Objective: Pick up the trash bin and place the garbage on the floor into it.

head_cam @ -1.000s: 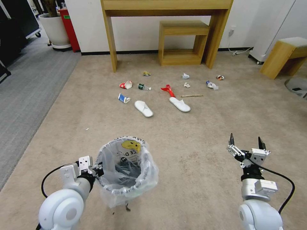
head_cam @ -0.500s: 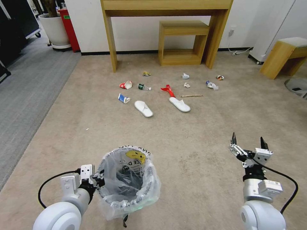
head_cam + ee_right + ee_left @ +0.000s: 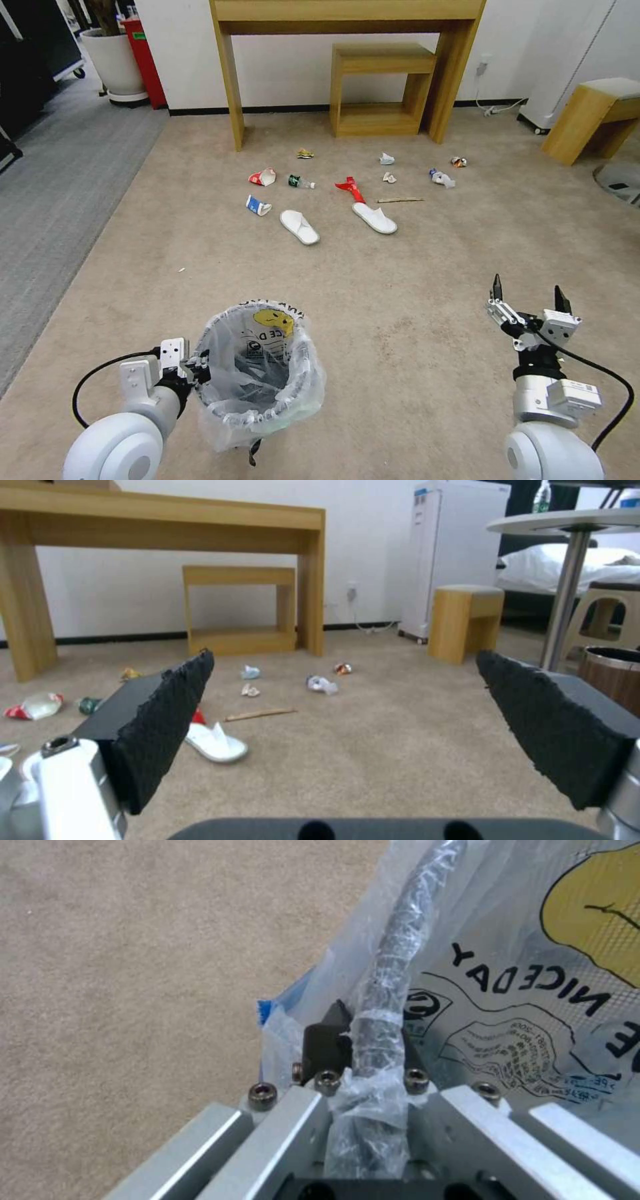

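The trash bin [image 3: 257, 373], small and dark with a crinkly clear bag, is close in front of me at the lower left. My left gripper [image 3: 199, 368] is shut on its rim, and the left wrist view shows the bagged rim [image 3: 383, 990] pinched between the jaws. My right gripper [image 3: 528, 297] hovers open and holds nothing at the lower right. The garbage lies farther ahead on the carpet: red-white cup [image 3: 263, 177], bottle [image 3: 300, 181], blue-white cup [image 3: 258, 205], two white slippers [image 3: 299, 227] [image 3: 375, 218], red wrapper [image 3: 351, 189], stick [image 3: 400, 200], crumpled papers [image 3: 387, 159], can [image 3: 459, 161].
A wooden console table [image 3: 230, 80] and a low wooden shelf [image 3: 380, 60] stand against the wall behind the litter. At the right is a wooden stool [image 3: 593, 113]. A red bin [image 3: 143, 60] and a white planter [image 3: 117, 63] stand far left. A wood-grain bin [image 3: 613, 675] stands to the right.
Both arms have stayed nearly where they were. The trash bin has barely moved with the left gripper, and the right gripper has shifted slightly right. The litter has not moved.
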### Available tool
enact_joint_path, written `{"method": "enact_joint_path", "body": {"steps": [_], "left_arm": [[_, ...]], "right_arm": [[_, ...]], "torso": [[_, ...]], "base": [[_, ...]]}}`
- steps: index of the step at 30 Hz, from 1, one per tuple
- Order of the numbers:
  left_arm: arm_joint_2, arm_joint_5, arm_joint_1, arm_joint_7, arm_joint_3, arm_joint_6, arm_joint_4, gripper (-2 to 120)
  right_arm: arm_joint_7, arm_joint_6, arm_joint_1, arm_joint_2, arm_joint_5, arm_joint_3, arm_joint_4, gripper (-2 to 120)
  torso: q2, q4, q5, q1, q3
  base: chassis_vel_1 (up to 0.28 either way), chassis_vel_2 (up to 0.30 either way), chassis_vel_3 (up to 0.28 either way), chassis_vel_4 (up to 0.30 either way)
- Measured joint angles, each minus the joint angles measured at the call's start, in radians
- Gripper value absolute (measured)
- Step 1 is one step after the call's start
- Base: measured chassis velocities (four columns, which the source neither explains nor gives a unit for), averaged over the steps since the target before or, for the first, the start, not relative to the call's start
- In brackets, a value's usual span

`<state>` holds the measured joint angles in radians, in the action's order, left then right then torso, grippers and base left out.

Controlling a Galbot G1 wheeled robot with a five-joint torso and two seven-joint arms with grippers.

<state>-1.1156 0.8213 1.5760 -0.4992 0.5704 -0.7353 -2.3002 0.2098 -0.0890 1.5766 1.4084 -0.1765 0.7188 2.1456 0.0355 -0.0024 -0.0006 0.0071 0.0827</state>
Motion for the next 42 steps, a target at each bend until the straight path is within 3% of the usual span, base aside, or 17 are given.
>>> {"method": "enact_joint_path", "body": {"steps": [12,42], "left_arm": [[-0.001,0.010,-0.023,-0.004,-0.002,0.000,0.022,1],[-0.005,0.008,-0.035,-0.004,0.001,0.000,0.041,1]], "right_arm": [[-0.024,0.000,-0.002,0.006,0.008,0.003,-0.004,100],[-0.032,0.009,-0.020,0.002,0.003,-0.005,-0.019,100]], "torso": [[0.000,-0.0001,0.0000,0.000,0.000],[0.000,-0.0001,0.0001,0.000,0.000]], "base": [[-0.014,0.013,0.014,-0.012],[-0.109,0.109,0.117,-0.112]]}}
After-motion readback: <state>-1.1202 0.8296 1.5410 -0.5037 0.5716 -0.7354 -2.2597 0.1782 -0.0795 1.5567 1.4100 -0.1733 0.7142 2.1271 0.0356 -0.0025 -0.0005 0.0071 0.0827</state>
